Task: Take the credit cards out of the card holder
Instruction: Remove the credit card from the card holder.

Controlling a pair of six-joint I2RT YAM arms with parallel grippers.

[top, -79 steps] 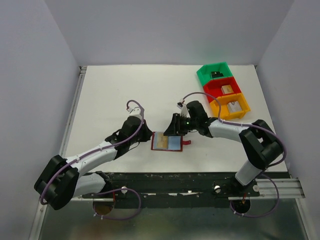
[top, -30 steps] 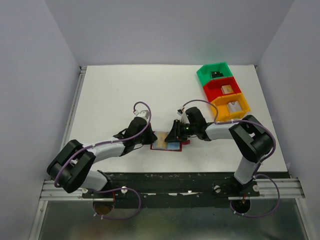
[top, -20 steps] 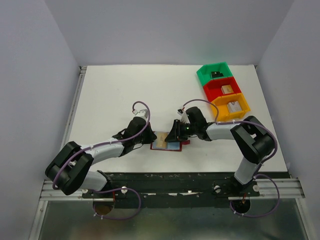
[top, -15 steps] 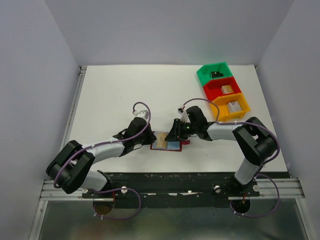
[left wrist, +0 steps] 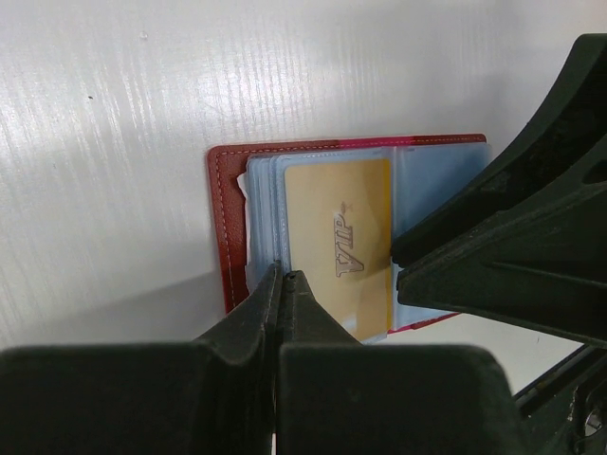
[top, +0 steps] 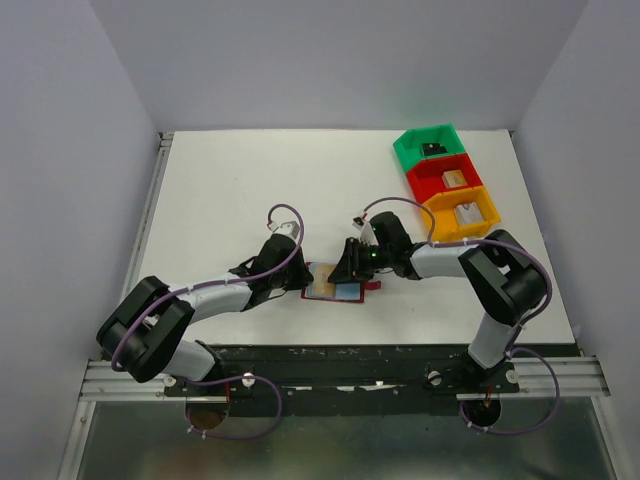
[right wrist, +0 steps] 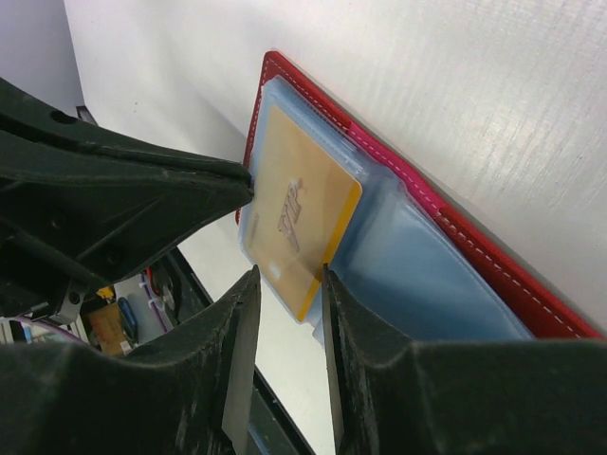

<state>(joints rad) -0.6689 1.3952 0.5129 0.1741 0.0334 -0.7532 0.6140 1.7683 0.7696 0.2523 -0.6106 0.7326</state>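
The dark red card holder (top: 340, 288) lies open near the table's front edge, its light blue sleeves up. It also shows in the left wrist view (left wrist: 226, 227) and the right wrist view (right wrist: 474, 251). A gold-tan credit card (left wrist: 341, 246) sticks partly out of a sleeve (right wrist: 294, 213). My left gripper (left wrist: 283, 273) is shut, its tips on the blue sleeve edge just left of that card (top: 300, 276). My right gripper (right wrist: 287, 275) is open a little, with the card's free corner between its jaws (top: 350, 268). Other cards are mostly hidden.
Green (top: 430, 146), red (top: 445, 178) and orange (top: 462, 213) bins with small items stand at the table's back right. The two grippers face each other closely over the wallet. The table's front edge and rail lie just below it.
Since 2.6 s ago both grippers have closed in on the wallet from either side. Over the last second they have barely moved.
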